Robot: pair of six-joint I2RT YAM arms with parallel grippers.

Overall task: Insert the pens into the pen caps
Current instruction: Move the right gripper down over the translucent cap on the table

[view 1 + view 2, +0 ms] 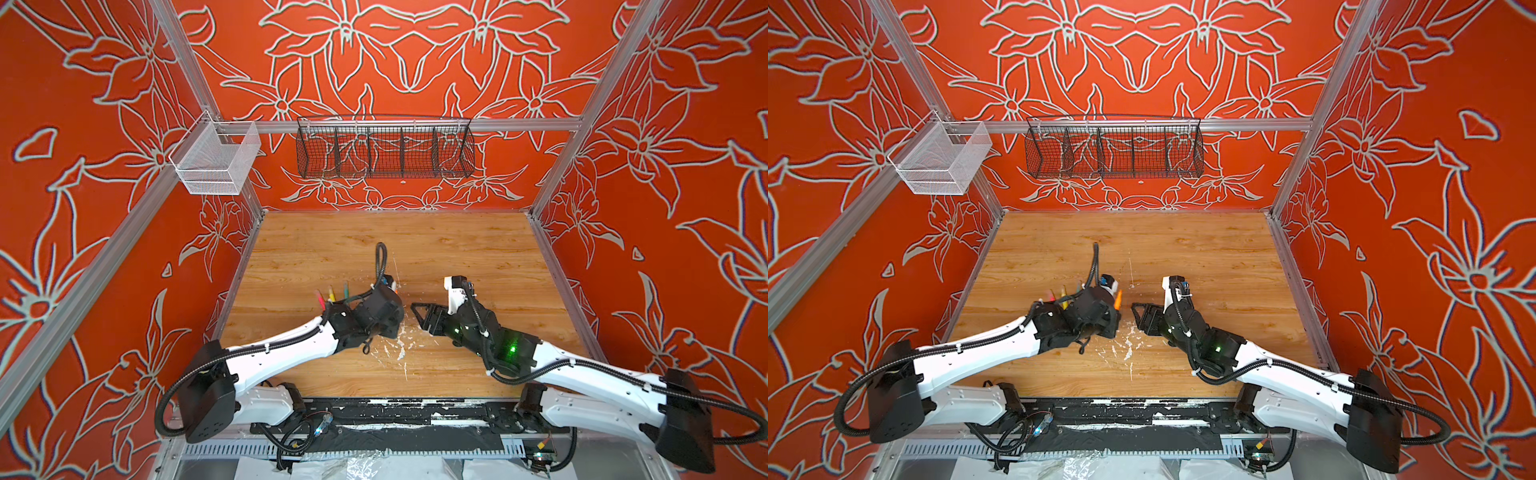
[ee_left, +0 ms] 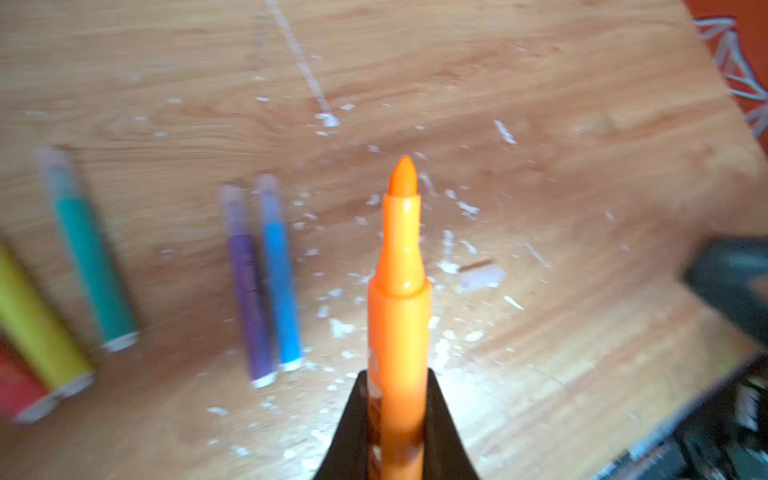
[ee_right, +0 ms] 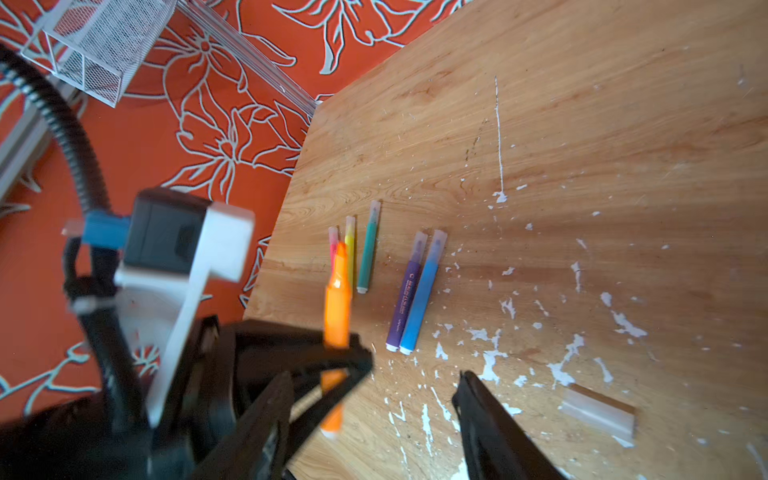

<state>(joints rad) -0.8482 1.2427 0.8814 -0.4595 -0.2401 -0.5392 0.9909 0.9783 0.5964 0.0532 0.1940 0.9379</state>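
Note:
My left gripper (image 2: 397, 399) is shut on the barrel of an orange pen (image 2: 399, 291) whose felt tip is bare and points away from the jaws. In the right wrist view the same orange pen (image 3: 337, 307) stands close in front of my right gripper (image 3: 376, 376), which is open and holds nothing. One loose clear pen cap (image 3: 598, 411) lies flat on the wood, apart from the right fingers; the left wrist view shows the cap (image 2: 482, 276) too. Green (image 3: 368, 253), purple (image 3: 407, 291), blue (image 3: 424, 291), yellow (image 3: 350, 249) and red-pink (image 3: 332, 239) pens lie side by side, each wearing a clear cap.
White paint flecks and a long scratch (image 3: 498, 137) mark the wooden table (image 1: 457, 257). The table's left edge (image 3: 286, 199) runs just beyond the pen row. A white mesh basket (image 1: 216, 160) hangs on the left side rail and a black wire basket (image 1: 384, 147) on the back rail.

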